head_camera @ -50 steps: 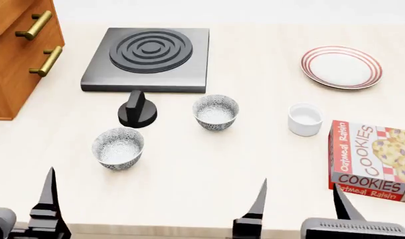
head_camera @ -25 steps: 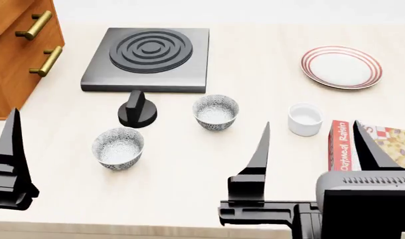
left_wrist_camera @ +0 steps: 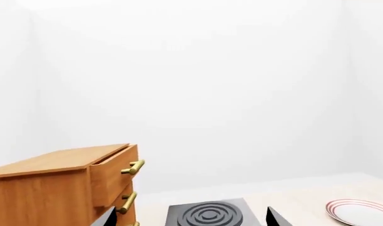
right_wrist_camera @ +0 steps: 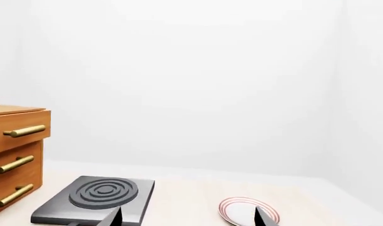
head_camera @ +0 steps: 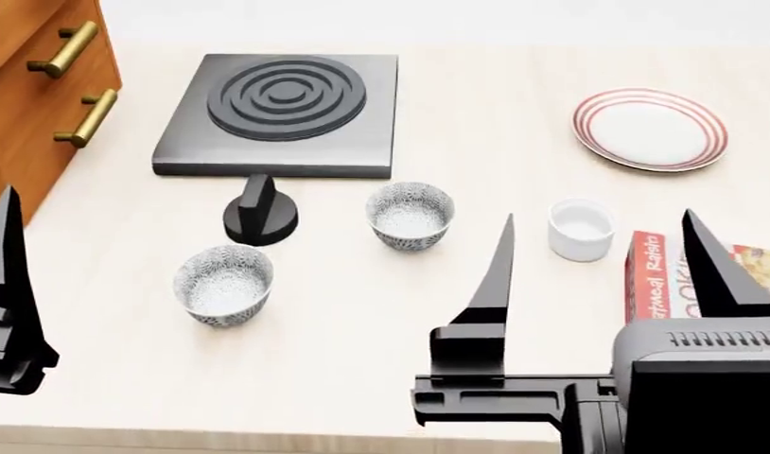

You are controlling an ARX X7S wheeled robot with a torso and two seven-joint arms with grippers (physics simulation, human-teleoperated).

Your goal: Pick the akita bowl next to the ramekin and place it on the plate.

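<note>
The right end effector is hovering wide apart and empty over the near right part of the table, its two dark fingers pointing away from the robot, one standing in front of the gap between bowl and ramekin, the other over the cookie box. The left end effector is showing only one finger at the left edge of the head view; in the left wrist view two tips are sitting well apart, so it is reading as wide and holding nothing.

The bowl is sitting upright on the table near the middle, with the ramekin to its right, apart from it. A second bowl is sitting nearer the robot and further left. A black knob is standing left of the target bowl, just in front of the burner. The plate is lying far right at the back, bare, well apart from the bowl. The box is lying just right of the ramekin. A wooden drawer unit is occupying the far left corner.
</note>
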